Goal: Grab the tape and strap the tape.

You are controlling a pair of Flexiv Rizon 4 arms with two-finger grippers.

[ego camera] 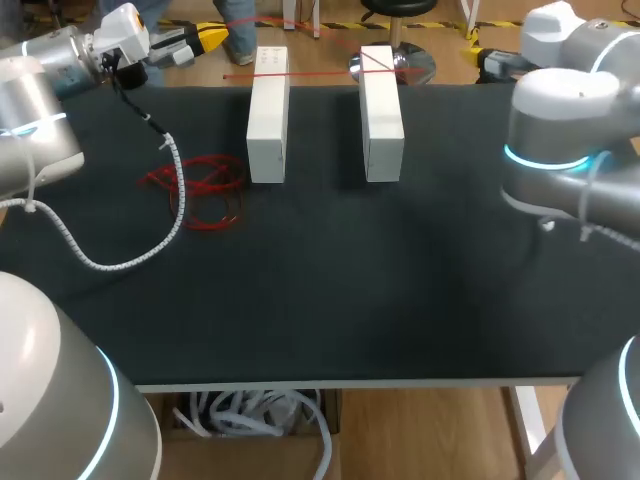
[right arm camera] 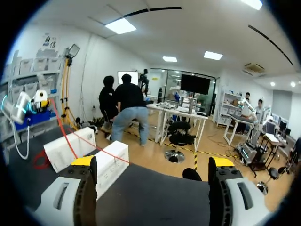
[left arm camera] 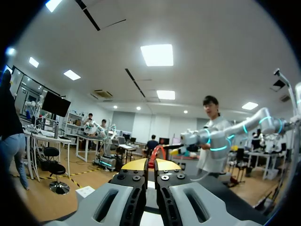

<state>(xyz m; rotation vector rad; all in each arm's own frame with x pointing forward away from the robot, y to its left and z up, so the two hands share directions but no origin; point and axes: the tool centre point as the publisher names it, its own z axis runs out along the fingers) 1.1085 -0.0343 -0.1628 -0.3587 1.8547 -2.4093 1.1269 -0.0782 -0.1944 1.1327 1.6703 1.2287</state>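
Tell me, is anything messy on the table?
Yes. Some of the red tape lies in a loose, tangled heap on the table beside the left box, instead of being pulled straight.

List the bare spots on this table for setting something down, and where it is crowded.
Free: the table's near side, from the left box and right box to the front edge; the gap between them; the strip between right box and right arm. Crowded: the left, where tangled tape and the cable lie.
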